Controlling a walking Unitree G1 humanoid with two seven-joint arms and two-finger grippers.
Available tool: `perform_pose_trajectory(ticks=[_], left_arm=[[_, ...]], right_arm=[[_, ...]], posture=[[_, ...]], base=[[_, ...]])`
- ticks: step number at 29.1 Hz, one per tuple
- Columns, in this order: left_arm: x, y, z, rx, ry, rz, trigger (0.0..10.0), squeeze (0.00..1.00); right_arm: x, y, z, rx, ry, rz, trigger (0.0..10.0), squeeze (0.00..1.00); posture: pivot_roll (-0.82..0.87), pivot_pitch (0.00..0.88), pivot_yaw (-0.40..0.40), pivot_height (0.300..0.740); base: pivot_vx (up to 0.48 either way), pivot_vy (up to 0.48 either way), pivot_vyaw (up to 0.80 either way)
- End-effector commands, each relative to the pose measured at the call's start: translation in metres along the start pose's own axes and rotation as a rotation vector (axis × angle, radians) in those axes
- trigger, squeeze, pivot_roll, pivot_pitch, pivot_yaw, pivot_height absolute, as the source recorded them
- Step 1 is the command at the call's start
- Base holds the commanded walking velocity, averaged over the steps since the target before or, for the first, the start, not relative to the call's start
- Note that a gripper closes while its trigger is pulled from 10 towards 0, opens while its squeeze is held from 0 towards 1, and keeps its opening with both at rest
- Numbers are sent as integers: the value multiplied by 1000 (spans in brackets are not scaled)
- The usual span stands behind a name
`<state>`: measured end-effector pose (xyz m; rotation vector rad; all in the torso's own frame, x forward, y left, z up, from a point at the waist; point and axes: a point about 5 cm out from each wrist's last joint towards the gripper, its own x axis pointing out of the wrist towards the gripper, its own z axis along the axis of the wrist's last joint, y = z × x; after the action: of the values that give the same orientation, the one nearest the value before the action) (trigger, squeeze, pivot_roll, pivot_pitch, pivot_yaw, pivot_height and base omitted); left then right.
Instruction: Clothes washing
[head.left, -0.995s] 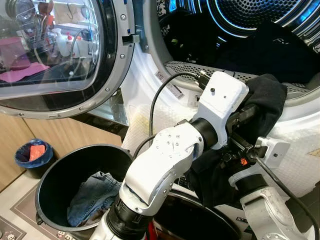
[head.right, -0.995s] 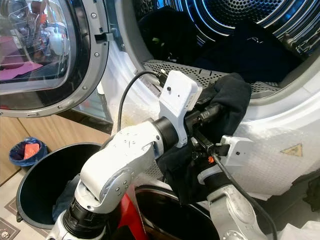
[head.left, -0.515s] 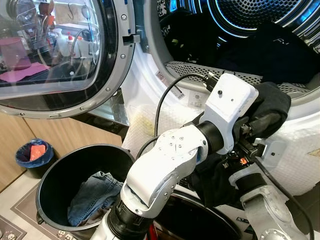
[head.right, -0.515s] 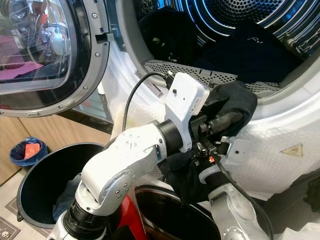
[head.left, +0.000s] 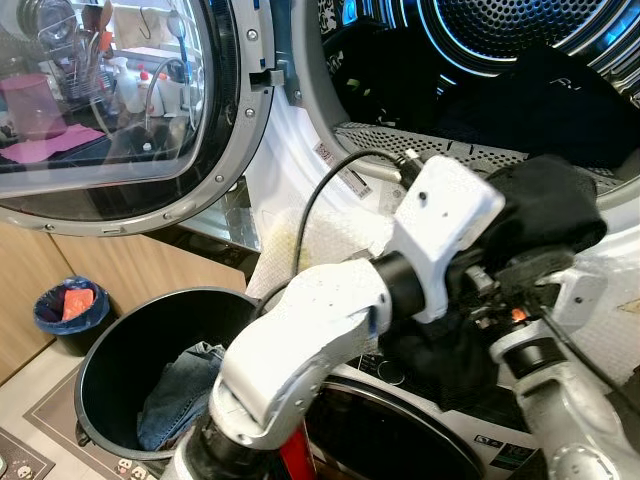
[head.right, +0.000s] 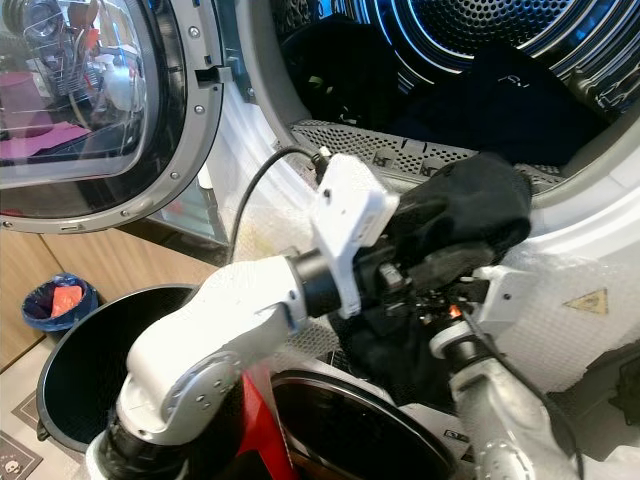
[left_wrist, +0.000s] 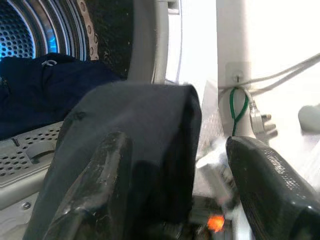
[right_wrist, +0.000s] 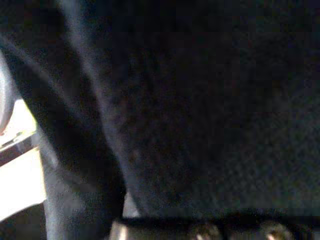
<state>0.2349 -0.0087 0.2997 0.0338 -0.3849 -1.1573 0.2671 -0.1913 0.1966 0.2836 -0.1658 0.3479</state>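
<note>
black garment (head.left: 545, 205), bunched at drum rim (head.left: 450, 150)

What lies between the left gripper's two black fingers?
In the left wrist view, a fold of the black garment hangs between the left gripper fingers, against one finger.

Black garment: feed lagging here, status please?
Both grippers at drum lip. Left gripper open around black garment. Right gripper buried in cloth. Garment held up in front of the rim, not yet inside.
</note>
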Motion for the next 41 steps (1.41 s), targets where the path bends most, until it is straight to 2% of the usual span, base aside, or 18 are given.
perform_pose_trajectory(ticks=[1, 3, 4, 5, 6, 7, 8, 9, 10, 11, 12, 14, 17, 20, 28, 33, 41], left_arm=[[-8, -2, 0, 33, -6, -24, 10000, 1000], [-11, 0, -1, 40, -1, -17, 10000, 1000], [-15, 2, -1, 56, 2, -7, 10000, 851], [-23, 5, -3, 74, 12, 0, 10000, 667], [-26, 6, -4, 77, 15, 0, 10000, 667], [-31, 7, -5, 92, 26, -1, 10000, 510], [-34, 8, -5, 101, 30, -1, 10000, 200], [-37, 9, -5, 110, 32, -2, 10000, 67], [-42, 10, -6, 118, 36, -7, 10000, 0], [-49, 11, -5, 133, 39, -22, 10000, 0], [-54, 10, -5, 146, 46, -33, 10000, 0], [-56, 10, -6, 151, 50, -37, 10000, 0], [-61, 8, -8, 152, 64, -48, 10000, 0], [-67, 7, -9, 167, 68, -53, 10000, 0], [-78, 5, -15, 156, 107, -69, 10000, 0], [-90, 5, -20, 159, 142, -75, 10000, 0], [-105, 2, -30, 132, 212, -70, 10000, 0]], right_arm=[[-3, -6, 24, -42, -87, 53, 0, 0], [-3, -7, 27, -49, -84, 71, 0, 0], [-4, -8, 28, -54, -76, 89, 0, 0], [-5, -10, 32, -81, -53, 133, 863, 0], [-6, -10, 33, -94, -44, 149, 863, 0], [-6, -13, 35, -100, -32, 170, 824, 0], [-6, -15, 36, -109, -27, 168, 1608, 0], [-6, -18, 38, -127, -21, 174, 1961, 0], [-5, -21, 40, -143, -14, 180, 3176, 0], [-3, -27, 46, -165, -10, 186, 4784, 0], [-2, -30, 51, -186, -10, 199, 7804, 0], [-2, -30, 53, -198, -10, 207, 7804, 0], [0, -33, 61, -225, -13, 234, 10000, 0], [4, -37, 71, -267, -20, 256, 10000, 0], [7, -43, 85, -300, -21, 293, 10000, 0], [7, -50, 107, -379, -33, 357, 10000, 0], [18, -51, 138, -439, -62, 378, 10000, 0]], posture=[[11, 30, -15, 740], [11, 30, -15, 740], [12, 28, -16, 740], [13, 27, -17, 740], [13, 27, -17, 740], [15, 26, -19, 740], [20, 25, -22, 740], [22, 24, -24, 740], [26, 22, -27, 740], [31, 21, -30, 740], [36, 19, -34, 740], [36, 19, -34, 740], [41, 14, -38, 740], [45, 12, -46, 740], [51, 3, -57, 740], [56, 0, -64, 740], [57, 11, -72, 740]], base=[[0, 0, 0], [0, 0, 0], [0, 0, 0], [0, 0, 0], [0, 0, 0], [0, 0, 0], [0, 0, 0], [0, 0, 0], [0, 0, 0], [0, 0, 0], [0, 0, 0], [0, 0, 0], [0, 0, 0], [0, 0, 0], [0, 0, 0], [0, 0, 0], [0, 0, 0]])
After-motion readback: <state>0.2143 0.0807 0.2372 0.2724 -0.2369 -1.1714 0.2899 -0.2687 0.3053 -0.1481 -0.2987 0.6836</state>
